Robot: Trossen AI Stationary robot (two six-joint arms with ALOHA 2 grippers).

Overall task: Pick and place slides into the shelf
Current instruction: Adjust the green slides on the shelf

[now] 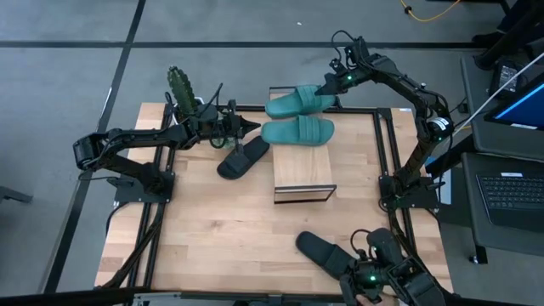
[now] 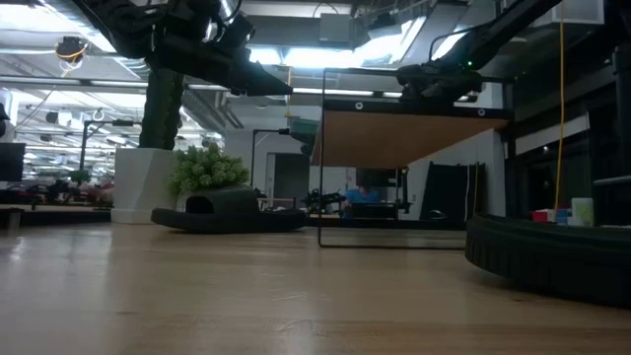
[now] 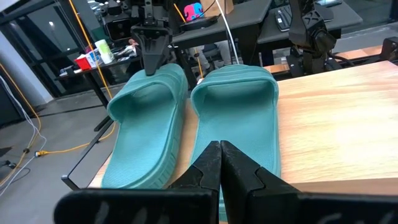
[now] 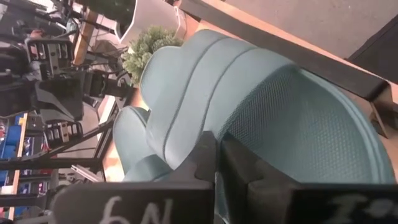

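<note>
Two teal slides lie side by side across the far part of the shelf's wood top, straps toward the table's right. My right gripper is shut at the strap of the far slide. My left gripper is shut, level, at the heel end of the near slide. One black slide rests sole down on the table left of the shelf. Another black slide lies near the table's front edge. My right gripper rests its shut fingertips on the top of the far slide's ribbed strap, slanting down from the table's right and far side. The slide lies sole down on the shelf top. My left gripper's shut tips stand at the near slide's heel end; I cannot tell if they touch.
A green potted plant stands at the table's far left corner, behind my left arm. A thin black frame rims the table. A laptop sits beyond the right edge. Bare wood lies between the shelf and the front black slide.
</note>
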